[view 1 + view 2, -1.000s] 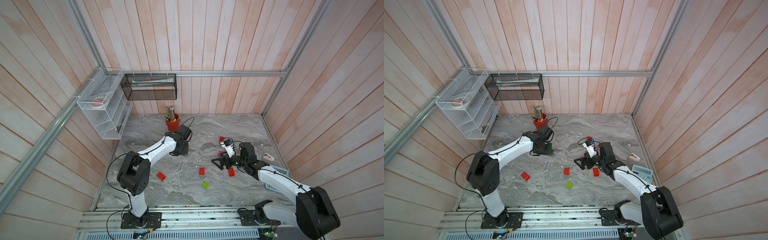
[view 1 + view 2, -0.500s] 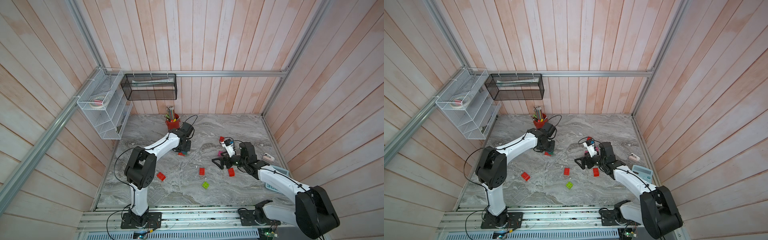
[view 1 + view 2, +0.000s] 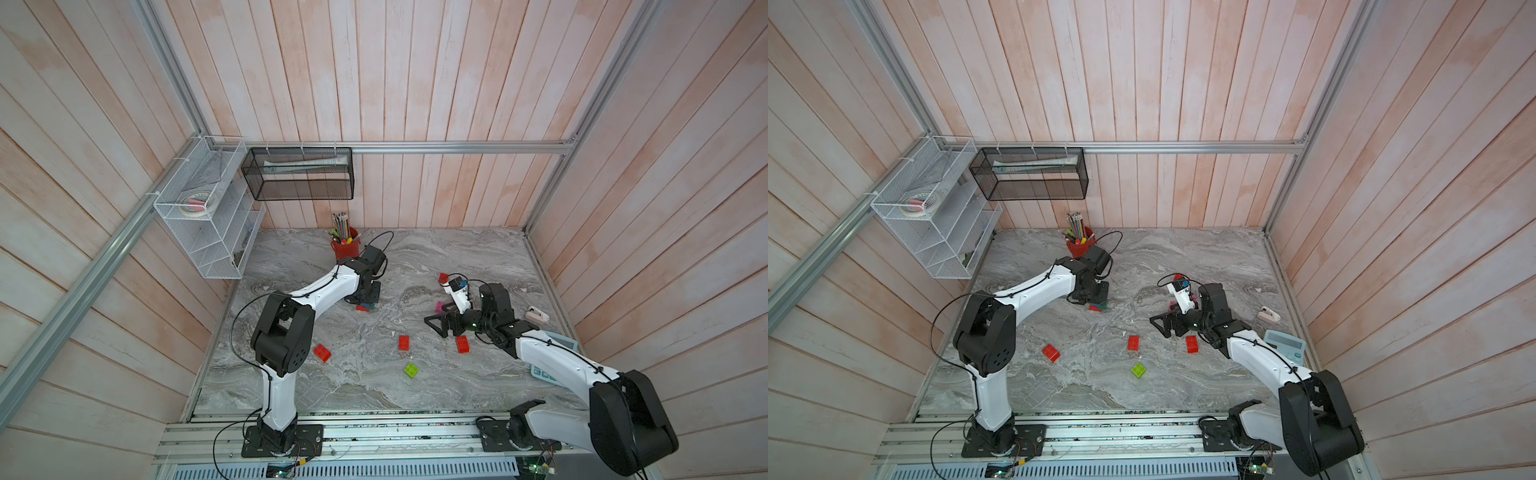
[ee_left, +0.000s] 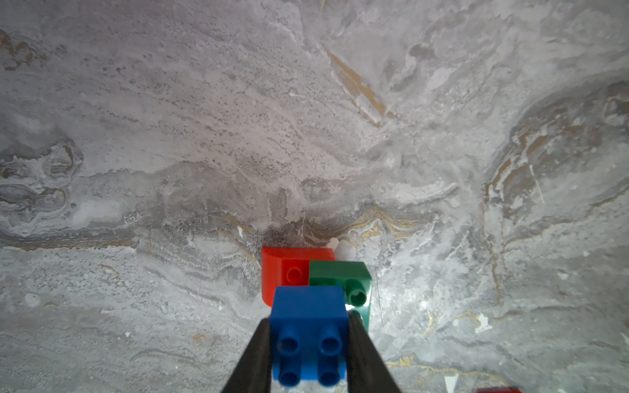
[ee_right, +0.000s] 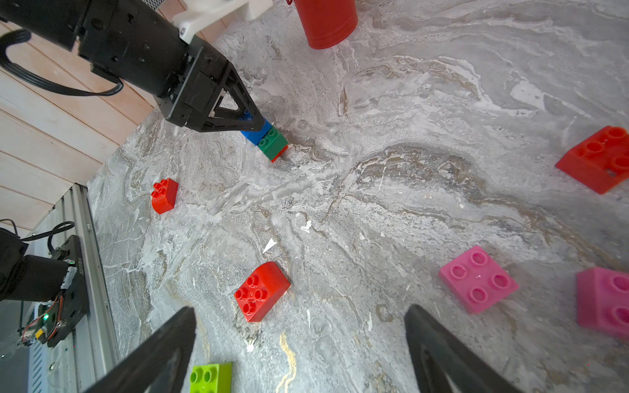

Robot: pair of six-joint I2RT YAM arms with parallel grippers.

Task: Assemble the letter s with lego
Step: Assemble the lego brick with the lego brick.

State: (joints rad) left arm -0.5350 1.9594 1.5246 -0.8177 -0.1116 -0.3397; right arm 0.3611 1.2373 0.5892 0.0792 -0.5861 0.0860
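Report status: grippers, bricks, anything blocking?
Left gripper shut on blue brick, green brick and red brick attached. Right gripper open, facing loose red brick. Red cup beside left arm.

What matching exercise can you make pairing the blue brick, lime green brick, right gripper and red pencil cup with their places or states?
1 blue brick
2 lime green brick
3 right gripper
4 red pencil cup

a open, holding nothing
b standing at the back of the table, holding pencils
c clamped in the left gripper
d lying loose, touching no other brick

Pairs: 1-c, 2-d, 3-a, 4-b
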